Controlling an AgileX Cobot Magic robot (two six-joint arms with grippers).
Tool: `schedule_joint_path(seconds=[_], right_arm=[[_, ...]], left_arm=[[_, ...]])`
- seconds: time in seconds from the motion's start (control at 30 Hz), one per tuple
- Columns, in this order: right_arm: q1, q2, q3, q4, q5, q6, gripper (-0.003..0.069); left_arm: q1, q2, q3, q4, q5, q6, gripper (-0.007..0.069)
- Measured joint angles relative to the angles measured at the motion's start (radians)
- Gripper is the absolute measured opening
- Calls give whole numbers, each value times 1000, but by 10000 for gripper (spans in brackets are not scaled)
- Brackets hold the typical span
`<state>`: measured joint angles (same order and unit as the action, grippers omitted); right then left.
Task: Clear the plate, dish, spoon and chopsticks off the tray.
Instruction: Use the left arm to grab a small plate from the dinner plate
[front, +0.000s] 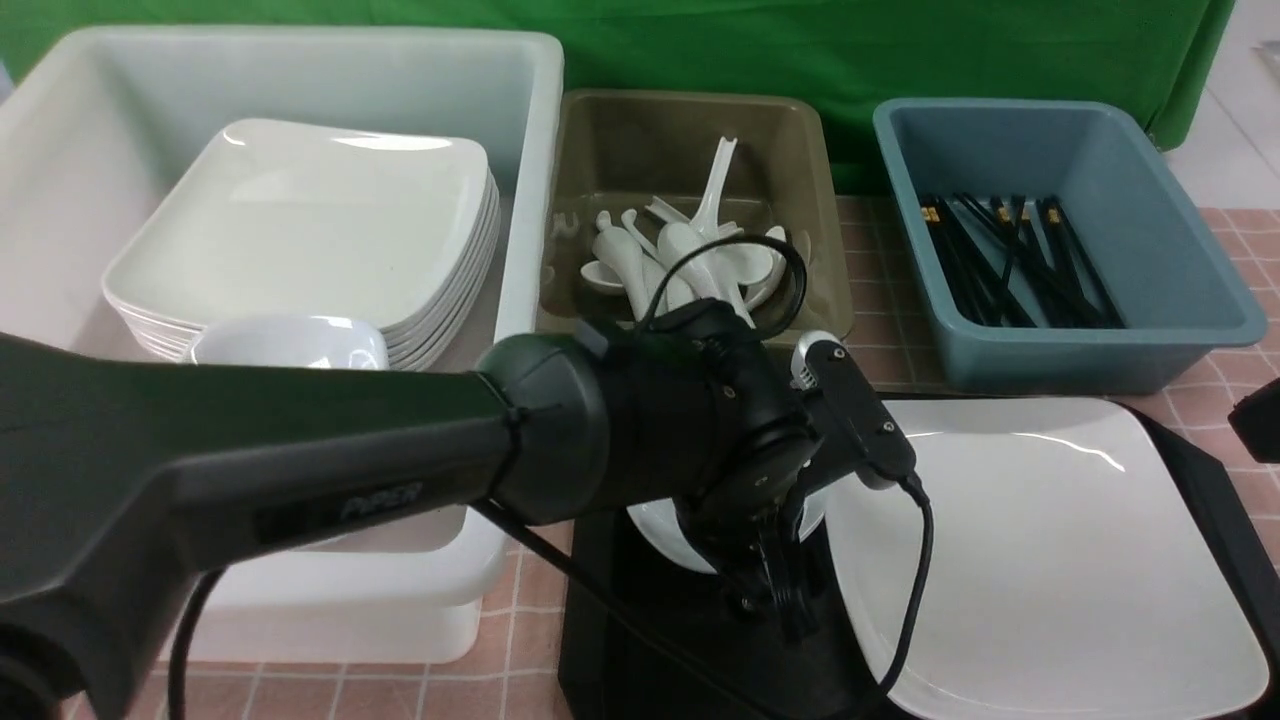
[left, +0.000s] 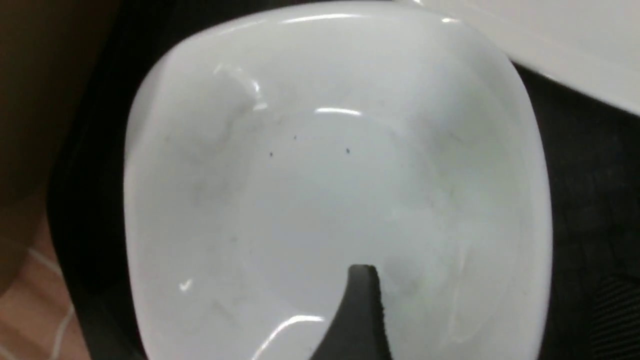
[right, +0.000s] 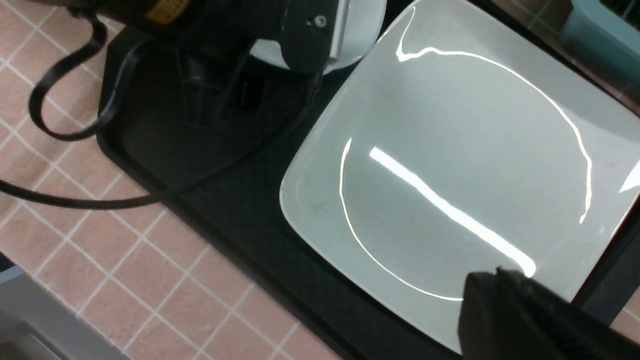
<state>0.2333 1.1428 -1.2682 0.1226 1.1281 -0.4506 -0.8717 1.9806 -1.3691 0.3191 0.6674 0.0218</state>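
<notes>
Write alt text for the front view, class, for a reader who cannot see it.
The robot's left arm reaches across to a black tray, its left tool down over a small white dish beside a large white plate. Behind stand a white tub of stacked plates, an olive tub of white spoons and a blue tub of black chopsticks.

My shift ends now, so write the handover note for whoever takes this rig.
Left end effector: down over the dish, one finger over its inside; open.
Right end effector: shut, empty, near the plate's edge.
Dish and plate sit on the tray.
Done: no spoon or chopsticks visible on the tray; spoons lie in the olive tub, chopsticks in the blue tub.
Left: dish, plate.
</notes>
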Motion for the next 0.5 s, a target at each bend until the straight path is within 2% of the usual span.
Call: schedule_joint_path(seconds=[0.1, 0.2, 0.23, 0.27, 0.43, 0.5], right_arm=[[0, -1, 0, 4, 0, 0, 32], [0, -1, 0, 8, 1, 0, 32], [0, -1, 0, 10, 1, -2, 32], [0, -1, 0, 10, 1, -3, 32], [0, -2, 0, 13, 1, -9, 32], [0, -4, 0, 15, 1, -11, 32]], left_arm=[[0, 19, 0, 22, -22, -10, 526], [0, 42, 0, 35, -25, -29, 469], [0, 53, 0, 32, -22, -45, 395], [0, 53, 0, 31, -22, -47, 385], [-1, 46, -3, 10, -11, -56, 120], [-1, 29, -9, 7, -4, -59, 85]])
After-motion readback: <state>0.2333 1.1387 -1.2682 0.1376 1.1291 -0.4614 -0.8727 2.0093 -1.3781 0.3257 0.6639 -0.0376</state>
